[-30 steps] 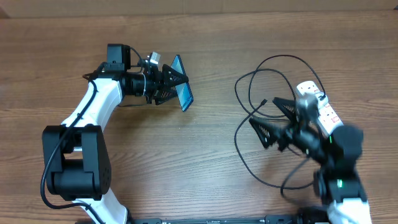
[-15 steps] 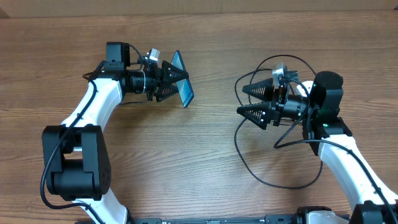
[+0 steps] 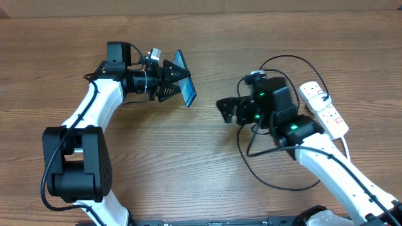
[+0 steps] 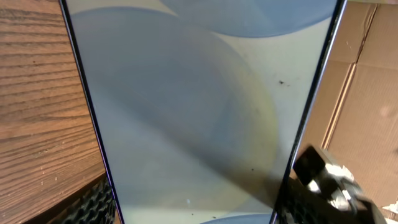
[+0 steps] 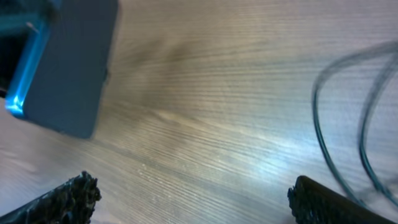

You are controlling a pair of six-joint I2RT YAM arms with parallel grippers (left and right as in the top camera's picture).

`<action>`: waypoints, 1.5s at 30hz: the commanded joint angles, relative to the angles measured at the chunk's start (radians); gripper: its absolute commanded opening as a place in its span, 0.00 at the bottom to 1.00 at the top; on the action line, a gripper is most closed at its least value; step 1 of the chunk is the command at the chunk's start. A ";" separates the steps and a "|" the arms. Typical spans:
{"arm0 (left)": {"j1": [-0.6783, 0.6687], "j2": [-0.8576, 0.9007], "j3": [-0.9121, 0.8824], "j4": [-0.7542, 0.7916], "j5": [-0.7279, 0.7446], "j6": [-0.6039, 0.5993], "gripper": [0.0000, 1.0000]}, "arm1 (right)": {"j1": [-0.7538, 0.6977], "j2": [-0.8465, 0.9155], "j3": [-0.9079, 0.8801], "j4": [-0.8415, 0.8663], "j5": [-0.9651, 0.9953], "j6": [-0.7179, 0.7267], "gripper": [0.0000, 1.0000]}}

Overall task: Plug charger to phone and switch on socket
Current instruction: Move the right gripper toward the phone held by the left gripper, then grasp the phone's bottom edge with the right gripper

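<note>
My left gripper is shut on the phone and holds it on edge above the table, left of centre. In the left wrist view the phone's pale blue screen fills the frame between my fingers. My right gripper is open and empty, pointing left toward the phone with bare table between. The right wrist view shows the phone at top left and my open fingers at the bottom. The charger's black cable lies in loops under my right arm; its plug tip is hidden. The white socket strip lies at the right.
The table is brown wood. Two strands of the cable curve along the right side of the right wrist view. Brown cardboard stands behind the phone in the left wrist view.
My right arm has swung left and turned its open gripper toward the phone, uncovering the socket strip. My left arm and the phone have barely moved.
</note>
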 commanded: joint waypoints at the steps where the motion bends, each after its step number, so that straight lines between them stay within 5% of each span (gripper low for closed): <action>1: 0.008 0.005 0.027 0.010 0.054 -0.018 0.68 | 0.141 -0.009 0.049 -0.052 0.257 0.158 1.00; 5: 0.013 0.005 0.027 0.011 0.054 -0.020 0.69 | 0.338 -0.011 0.048 -0.065 0.447 0.314 1.00; 10: 0.015 0.005 0.027 0.011 0.054 -0.028 0.68 | 0.549 -0.007 0.031 -0.014 0.946 0.459 1.00; 14: 0.015 0.005 0.027 0.011 0.053 -0.028 0.68 | 0.534 0.014 -0.004 0.127 0.912 0.459 1.00; 18: 0.015 0.005 0.027 0.027 0.066 -0.029 0.68 | 0.510 0.083 -0.004 0.311 0.797 0.243 1.00; 26: 0.015 0.005 0.027 0.037 0.087 -0.051 0.68 | 0.495 0.146 -0.004 0.389 0.718 0.183 1.00; 33: 0.015 0.005 0.027 0.037 0.107 -0.070 0.68 | 0.447 0.211 -0.003 0.504 0.606 -0.041 0.97; 45: 0.015 0.005 0.027 0.037 0.138 -0.097 0.68 | 0.411 0.282 -0.003 0.660 0.595 -0.043 0.87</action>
